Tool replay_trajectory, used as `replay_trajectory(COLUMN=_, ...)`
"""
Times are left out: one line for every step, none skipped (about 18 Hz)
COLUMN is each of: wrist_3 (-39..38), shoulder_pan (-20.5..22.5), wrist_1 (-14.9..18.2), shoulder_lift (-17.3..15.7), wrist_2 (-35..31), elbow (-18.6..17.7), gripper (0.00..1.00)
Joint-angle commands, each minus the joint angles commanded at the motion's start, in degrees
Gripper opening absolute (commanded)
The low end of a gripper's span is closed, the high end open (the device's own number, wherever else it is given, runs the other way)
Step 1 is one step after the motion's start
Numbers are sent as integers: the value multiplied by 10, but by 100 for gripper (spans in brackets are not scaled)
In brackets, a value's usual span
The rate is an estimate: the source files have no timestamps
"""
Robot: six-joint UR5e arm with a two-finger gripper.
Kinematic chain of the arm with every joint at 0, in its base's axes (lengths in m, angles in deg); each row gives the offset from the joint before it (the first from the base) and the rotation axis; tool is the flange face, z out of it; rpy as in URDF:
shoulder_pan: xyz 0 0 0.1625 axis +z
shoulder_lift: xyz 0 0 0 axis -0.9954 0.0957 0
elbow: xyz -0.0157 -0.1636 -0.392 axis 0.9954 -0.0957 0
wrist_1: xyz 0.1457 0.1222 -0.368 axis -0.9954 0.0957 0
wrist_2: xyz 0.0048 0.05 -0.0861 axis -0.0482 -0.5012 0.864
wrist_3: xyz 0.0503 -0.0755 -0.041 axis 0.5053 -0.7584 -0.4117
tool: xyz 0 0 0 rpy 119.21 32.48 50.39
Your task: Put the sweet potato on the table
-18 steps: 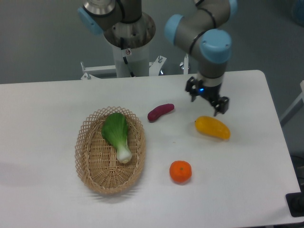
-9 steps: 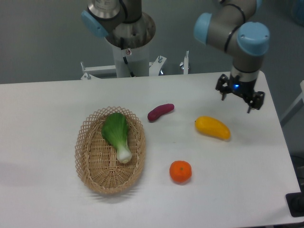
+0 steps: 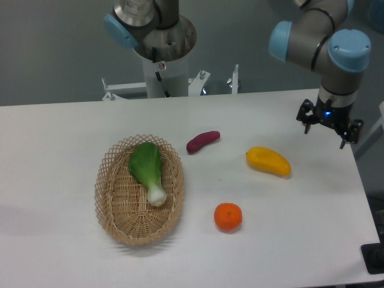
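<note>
The reddish-purple sweet potato (image 3: 203, 141) lies on the white table (image 3: 60, 132), just right of the wicker basket's far end. My gripper (image 3: 328, 128) hangs open and empty over the table's right edge, far to the right of the sweet potato and beyond the yellow fruit.
An oval wicker basket (image 3: 114, 204) at centre left holds a green leafy vegetable (image 3: 147, 170). A yellow mango-like fruit (image 3: 268, 161) lies right of centre. A round orange (image 3: 228, 216) sits near the front. The robot base (image 3: 163, 54) stands behind the table.
My gripper has moved steadily to the right, from above the yellow fruit to the table's right edge. The sweet potato and other items have not moved.
</note>
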Motion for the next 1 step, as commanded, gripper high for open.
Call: replay_trajectory(wrist_3=0, shoulder_pan=0, wrist_1=0, shoulder_lift=0, wrist_2=0, elbow=0, gripper=100)
